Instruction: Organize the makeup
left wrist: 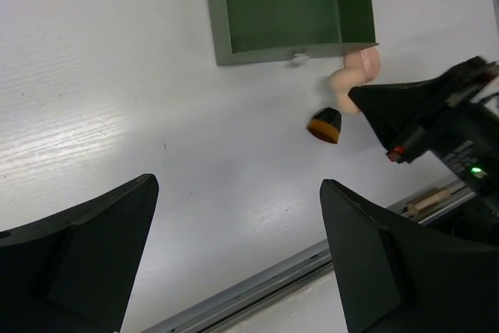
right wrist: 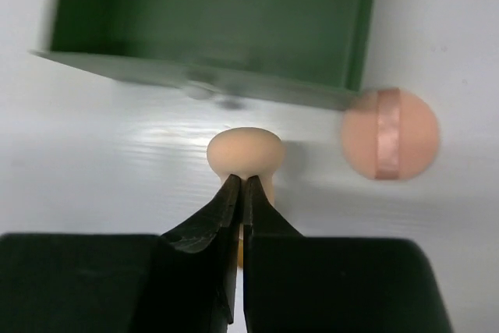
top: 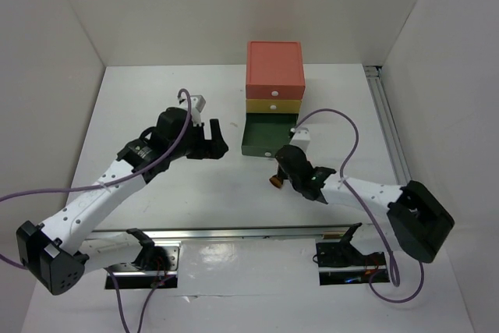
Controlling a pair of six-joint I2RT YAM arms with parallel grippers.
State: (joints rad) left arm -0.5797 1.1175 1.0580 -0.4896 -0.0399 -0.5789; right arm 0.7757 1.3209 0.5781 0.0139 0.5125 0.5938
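The right gripper [right wrist: 242, 181] is shut on a peach egg-shaped sponge [right wrist: 244, 150], pinching its narrow part just in front of the open green drawer [right wrist: 210, 13]. A round peach puff with a ribbon [right wrist: 390, 132] lies by the drawer's right front corner. In the left wrist view the held sponge [left wrist: 341, 82] and puff [left wrist: 366, 60] sit beside a short black brush with an orange tip [left wrist: 325, 125]. The brush [top: 276, 181] lies under the right gripper [top: 283, 159] in the top view. The left gripper [left wrist: 238, 247] is open and empty, left of the drawer [top: 214, 143]. Other makeup is out of view.
The drawer box [top: 274, 68] stands at the back centre, coral on top, yellow below, with the green drawer [top: 257, 146] pulled out and showing nothing inside. A metal rail [top: 234, 233] runs along the near edge. White walls close in both sides.
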